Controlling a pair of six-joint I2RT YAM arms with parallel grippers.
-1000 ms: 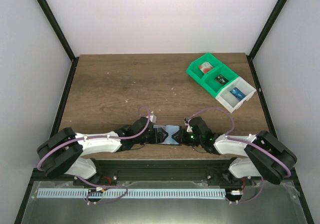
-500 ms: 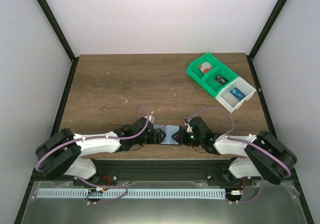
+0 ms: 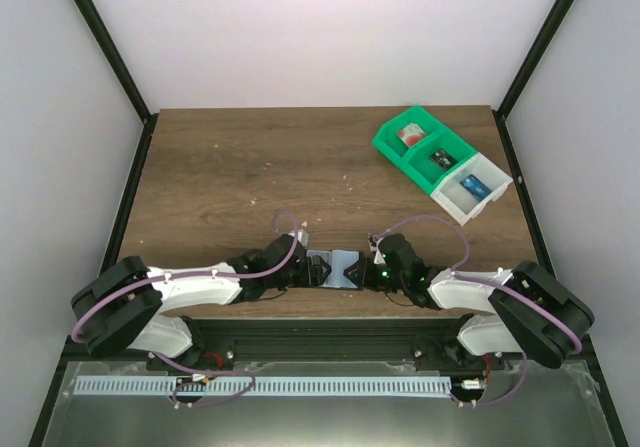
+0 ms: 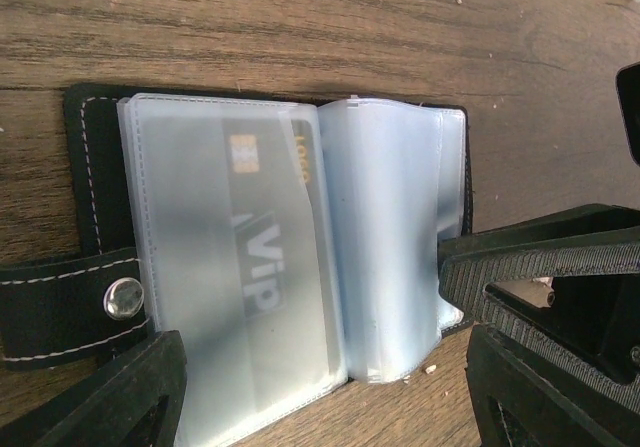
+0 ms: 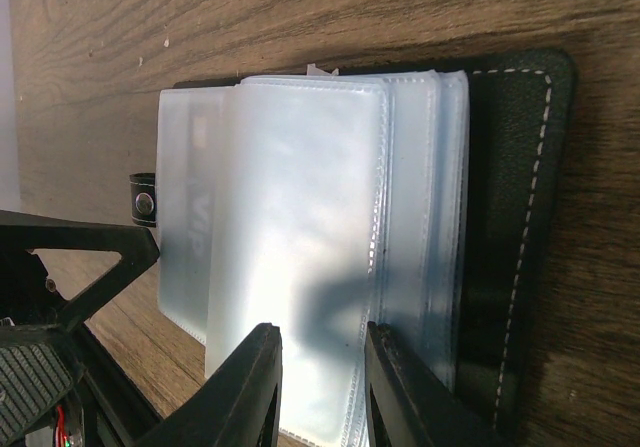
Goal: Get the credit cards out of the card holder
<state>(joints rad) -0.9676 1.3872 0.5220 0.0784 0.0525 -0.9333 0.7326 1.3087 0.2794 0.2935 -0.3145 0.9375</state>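
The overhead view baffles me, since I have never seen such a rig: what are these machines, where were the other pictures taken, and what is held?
Those are a robot's left arm and right arm, bolted at the near edge of a table. The overhead camera looks down from behind them; the other pictures come from cameras on their wrists. Between the arms lies an open holder with a card in its clear sleeves. The left gripper is open beside it; the right gripper is partly open over the sleeves, holding nothing. Far right stand bins.
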